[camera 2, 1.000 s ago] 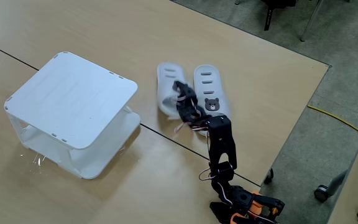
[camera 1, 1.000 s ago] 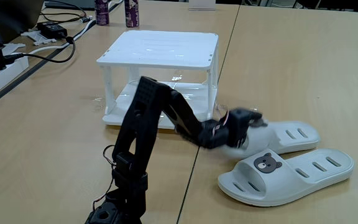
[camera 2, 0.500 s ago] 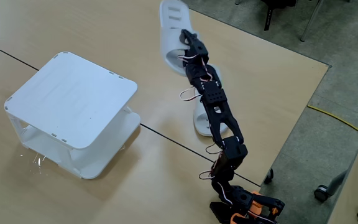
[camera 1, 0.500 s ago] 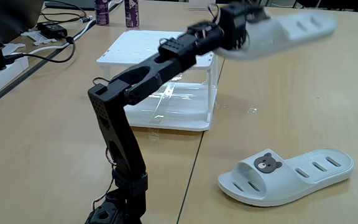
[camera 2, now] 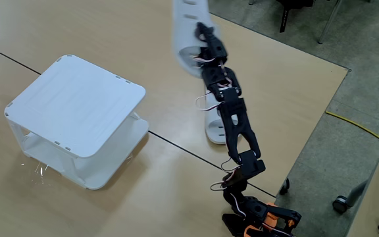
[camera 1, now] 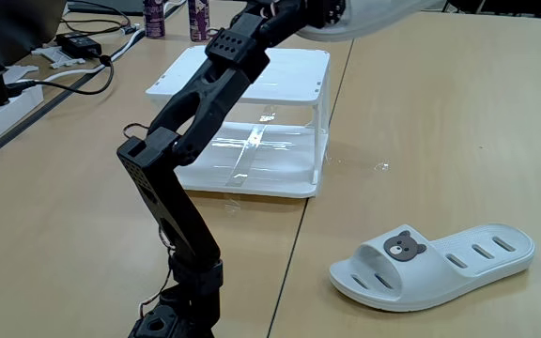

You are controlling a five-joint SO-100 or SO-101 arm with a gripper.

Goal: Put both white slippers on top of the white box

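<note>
The rack [camera 2: 77, 105] at the left of a fixed view has nothing on its top; its lower shelf [camera 1: 252, 155] is bare too. The gripper [camera 2: 199, 41] clamps one slipper [camera 2: 188, 26] aloft at top centre. The other slipper [camera 1: 435, 263] lies on the table [camera 1: 440, 122], lower right.

No readable text anywhere. Bear face on slipper [camera 1: 404, 247] near right is just a picture, no letters. Cans [camera 1: 154, 16] far left: labels too blurry to read.
</note>
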